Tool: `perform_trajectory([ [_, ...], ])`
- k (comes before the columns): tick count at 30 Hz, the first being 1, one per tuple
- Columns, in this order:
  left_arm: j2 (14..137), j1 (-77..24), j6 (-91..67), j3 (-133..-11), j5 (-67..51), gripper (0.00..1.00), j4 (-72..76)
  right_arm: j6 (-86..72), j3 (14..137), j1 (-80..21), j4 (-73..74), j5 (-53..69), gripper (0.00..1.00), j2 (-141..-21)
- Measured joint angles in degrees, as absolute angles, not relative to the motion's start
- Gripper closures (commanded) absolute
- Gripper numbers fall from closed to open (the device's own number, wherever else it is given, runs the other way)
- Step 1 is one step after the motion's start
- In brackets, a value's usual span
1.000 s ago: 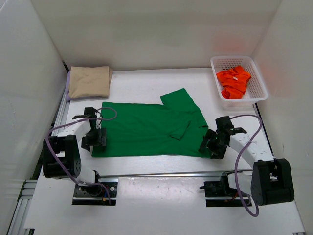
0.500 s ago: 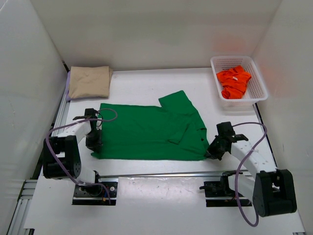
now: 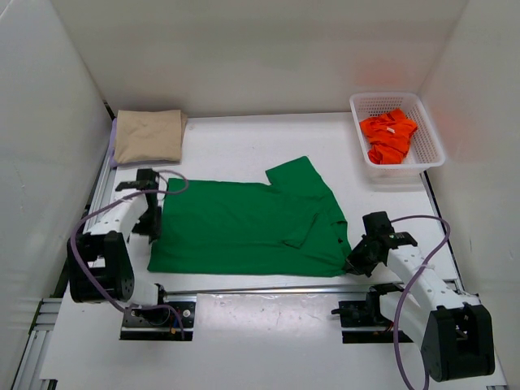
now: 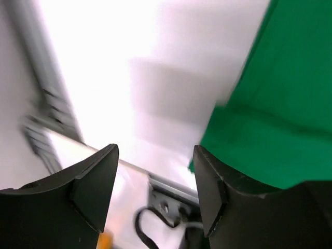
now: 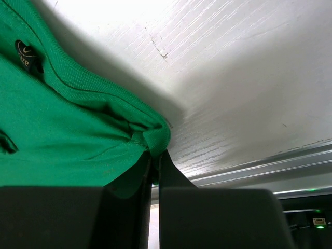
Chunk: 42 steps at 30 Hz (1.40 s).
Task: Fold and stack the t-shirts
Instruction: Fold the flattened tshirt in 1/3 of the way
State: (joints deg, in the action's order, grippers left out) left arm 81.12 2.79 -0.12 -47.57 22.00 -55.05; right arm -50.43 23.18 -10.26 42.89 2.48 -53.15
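The green shirt [image 3: 244, 227] lies spread flat across the middle of the worktop [image 3: 244, 146], closer to its near edge than its far one. Its hem is towards the left edge and its collar towards the right. One sleeve sticks out towards the far edge, and the other is folded in over the body.

The right gripper [image 5: 155, 162] is at the shirt's near right corner. Its fingers are pressed together on a bunched fold of green cloth just beside the ribbed collar band, where a small dark label shows. In the wrist view that pinched bit is drawn up into a peak, with white worktop and the metal rail [image 5: 259, 171] of the near edge behind it.

The left gripper [image 4: 155, 151] is at the shirt's left edge, towards the near corner of the hem. Its fingers stand well apart and nothing is between them. Bare worktop, the metal rail and a black cable show in the gap, and the green edge runs past its right finger [image 4: 207, 176]. I cannot tell whether that finger touches the cloth.

The tan shirt [image 3: 148, 134] sits folded in the far left corner of the worktop, with a thin strip of purple cloth [image 3: 113, 138] showing along its left side. The orange shirt [image 3: 388, 134] lies crumpled in the basket [image 3: 431, 146] at the far right corner
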Motion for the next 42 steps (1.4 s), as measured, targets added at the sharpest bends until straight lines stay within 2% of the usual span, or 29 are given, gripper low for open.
perform_trajectory([
  [4,81.0,-4.1,-0.1,-61.3,25.2,0.29,-55.2,-50.6,23.2,-10.2,42.8,2.5,1.00,-53.5],
  [8,82.8,-24.5,-0.2,-75.5,23.0,0.29,-53.6,-50.6,23.2,-10.2,42.5,2.7,1.00,-53.8],
  [12,94.3,-46.1,0.0,-84.7,15.6,0.29,-49.8,-50.7,23.1,-10.2,42.1,3.1,1.00,-54.0],
  [16,108.0,-56.7,0.1,-91.0,7.2,0.29,-48.8,-51.2,22.9,-10.3,41.7,3.3,1.00,-54.0],
  [19,116.1,-59.4,0.0,-95.2,4.0,0.29,-48.6,-51.5,22.8,-10.4,41.5,3.5,1.00,-53.9],
  [24,122.5,-60.6,0.0,-99.5,2.3,0.32,-48.4,-52.1,22.7,-10.4,41.3,3.7,1.00,-53.9],
  [33,123.6,-61.7,0.0,-100.7,-0.6,0.40,-48.0,-52.1,22.1,-10.5,40.8,3.8,1.00,-52.6],
  [39,125.2,-62.4,0.0,-100.7,-0.9,0.52,-48.0,-52.4,21.9,-10.5,40.7,3.9,1.00,-52.1],
  [42,125.7,-62.4,0.0,-100.6,-0.9,0.54,-48.0,-52.5,21.8,-10.5,40.7,3.9,1.00,-51.9],
])
